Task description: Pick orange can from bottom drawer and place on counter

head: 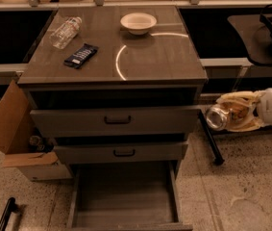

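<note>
The orange can [228, 113] lies on its side in my gripper [235, 111], its shiny silver end facing left. The gripper is shut on it and holds it in the air to the right of the cabinet, about level with the top drawer front. The bottom drawer [125, 197] is pulled out and its flat floor is bare. The counter [159, 57] is the glossy cabinet top with a pale arc mark, up and to the left of the gripper.
On the counter are a white bowl [138, 22], a clear plastic bottle [66, 32] and a dark snack bar [81, 55]. A cardboard box [10, 129] stands left of the cabinet. A black leg [210, 141] and a dark chair [265, 30] are at the right.
</note>
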